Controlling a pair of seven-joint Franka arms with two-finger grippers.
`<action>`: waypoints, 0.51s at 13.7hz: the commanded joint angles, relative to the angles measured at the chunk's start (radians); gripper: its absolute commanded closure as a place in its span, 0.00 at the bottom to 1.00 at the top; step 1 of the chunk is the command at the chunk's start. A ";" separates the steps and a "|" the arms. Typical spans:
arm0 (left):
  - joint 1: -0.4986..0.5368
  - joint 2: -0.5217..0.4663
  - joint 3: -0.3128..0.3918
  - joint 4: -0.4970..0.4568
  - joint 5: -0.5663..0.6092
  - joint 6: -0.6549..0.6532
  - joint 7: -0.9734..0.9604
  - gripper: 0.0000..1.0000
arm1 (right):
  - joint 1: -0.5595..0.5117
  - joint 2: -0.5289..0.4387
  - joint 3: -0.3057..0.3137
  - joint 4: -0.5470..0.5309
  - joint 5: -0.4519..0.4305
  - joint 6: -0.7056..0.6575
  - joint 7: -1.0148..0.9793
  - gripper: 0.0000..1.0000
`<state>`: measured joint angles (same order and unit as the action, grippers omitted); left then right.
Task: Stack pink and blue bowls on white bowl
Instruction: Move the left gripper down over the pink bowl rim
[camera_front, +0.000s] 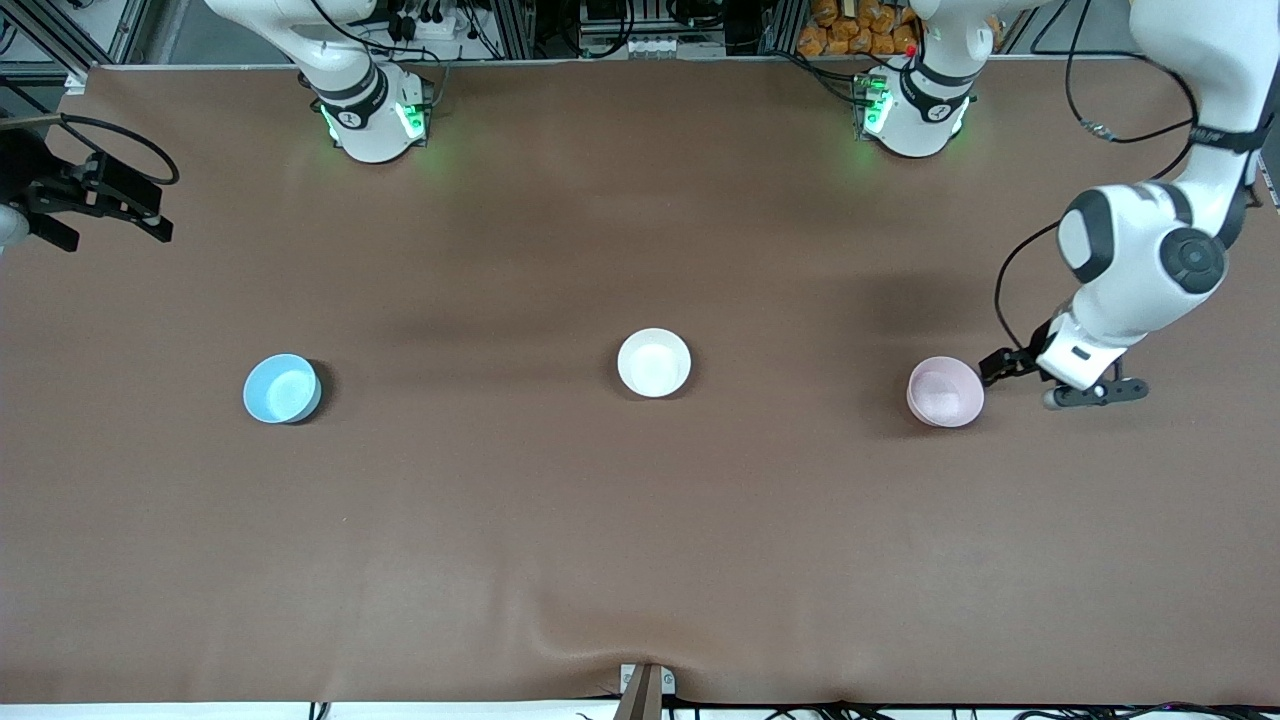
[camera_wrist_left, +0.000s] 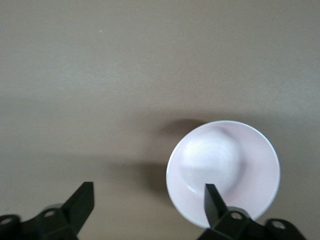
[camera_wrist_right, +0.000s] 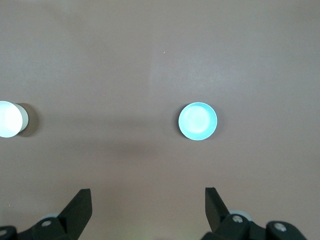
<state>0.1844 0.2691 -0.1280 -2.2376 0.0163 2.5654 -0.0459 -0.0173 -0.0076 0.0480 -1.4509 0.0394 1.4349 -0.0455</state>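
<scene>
The pale pink bowl (camera_front: 945, 391) sits upright toward the left arm's end of the table. The white bowl (camera_front: 654, 362) is mid-table and the sky-blue bowl (camera_front: 282, 388) is toward the right arm's end. All three stand apart and empty. My left gripper (camera_front: 1048, 380) is low beside the pink bowl, open and empty. In the left wrist view (camera_wrist_left: 147, 204) one finger (camera_wrist_left: 214, 204) overlaps the pink bowl's rim (camera_wrist_left: 225, 165). My right gripper (camera_front: 100, 205) waits high over the table's edge at the right arm's end, open (camera_wrist_right: 147, 205). Its view shows the blue bowl (camera_wrist_right: 198, 121) and the white bowl (camera_wrist_right: 7, 119).
A brown cloth (camera_front: 640, 520) covers the table, with a wrinkle by a small bracket (camera_front: 645, 688) at the edge nearest the front camera. The arm bases (camera_front: 375, 115) (camera_front: 915, 110) stand along the edge farthest from it.
</scene>
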 joint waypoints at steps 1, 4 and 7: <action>0.000 0.077 -0.009 0.006 0.004 0.088 0.014 0.25 | -0.003 0.005 0.000 0.014 0.014 -0.010 0.015 0.00; -0.003 0.101 -0.013 0.004 0.004 0.111 0.014 0.35 | -0.003 0.005 0.000 0.014 0.014 -0.011 0.015 0.00; -0.002 0.122 -0.027 0.004 0.005 0.111 0.014 0.83 | -0.004 0.005 0.000 0.014 0.014 -0.011 0.016 0.00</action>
<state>0.1812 0.3842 -0.1485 -2.2361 0.0163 2.6672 -0.0431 -0.0173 -0.0076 0.0478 -1.4510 0.0394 1.4348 -0.0454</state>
